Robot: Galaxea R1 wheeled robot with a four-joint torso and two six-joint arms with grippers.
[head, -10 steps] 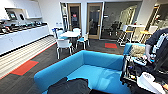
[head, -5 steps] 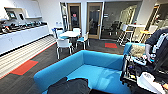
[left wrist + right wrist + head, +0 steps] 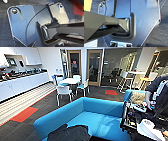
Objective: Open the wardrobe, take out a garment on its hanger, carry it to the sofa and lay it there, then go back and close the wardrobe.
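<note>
1. At the near edge of the head view, the garment [image 3: 71, 133] lies as a dark, limp heap on the seat of the sofa [image 3: 100, 109], close to the sofa's left arm. No hanger can be made out in the heap.
2. Whether either arm's fingers are wide, narrow or holding anything cannot be told; both wrist views show the robot's own dark plate and jointed bar over dark carpet.
3. The sofa, bright blue with a low curved back, spans the middle of the view, and the rest of its seat to the right of the garment is bare.
4. Just to the right of the sofa stands a person [image 3: 157, 89] in dark clothes with a control rig [image 3: 135, 117], a hand [image 3: 148, 102] on its top.
5. Behind that rig sits a smaller blue seat [image 3: 130, 94] with a brown cushion [image 3: 137, 97].
6. On the dark carpet beyond the sofa's back lie red floor patches [image 3: 24, 114], one to the left and one farther off to the right.
7. Farther back stand white chairs [image 3: 63, 92] around a white round surface [image 3: 70, 81].
8. Along the left wall runs a long white kitchen counter [image 3: 22, 82].
9. At the far end are two wooden-framed glass doors [image 3: 93, 68], with tall stools [image 3: 125, 78] to their right.
</note>
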